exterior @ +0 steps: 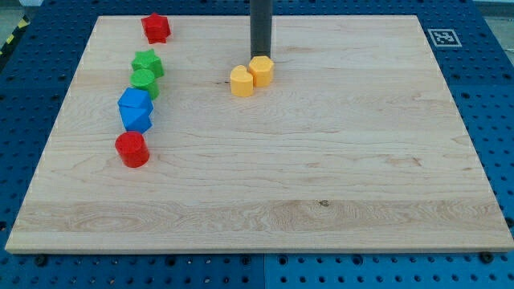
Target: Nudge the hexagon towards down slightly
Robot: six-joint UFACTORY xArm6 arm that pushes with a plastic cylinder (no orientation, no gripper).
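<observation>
A yellow hexagon block (pixel 262 70) sits on the wooden board (pixel 321 160) near the view's top centre. It touches a second yellow block (pixel 242 81), rounded in shape, at its lower left. My tip (pixel 261 56) stands right at the hexagon's upper edge, on the side towards the view's top, touching it or nearly so. The dark rod rises straight up out of the view.
At the view's left runs a line of blocks: a red star (pixel 156 27), a green star (pixel 148 63), a green cylinder (pixel 144 81), two blue blocks (pixel 135 103) (pixel 137 120) and a red cylinder (pixel 132 149). A marker tag (pixel 443 37) lies off the board's top right corner.
</observation>
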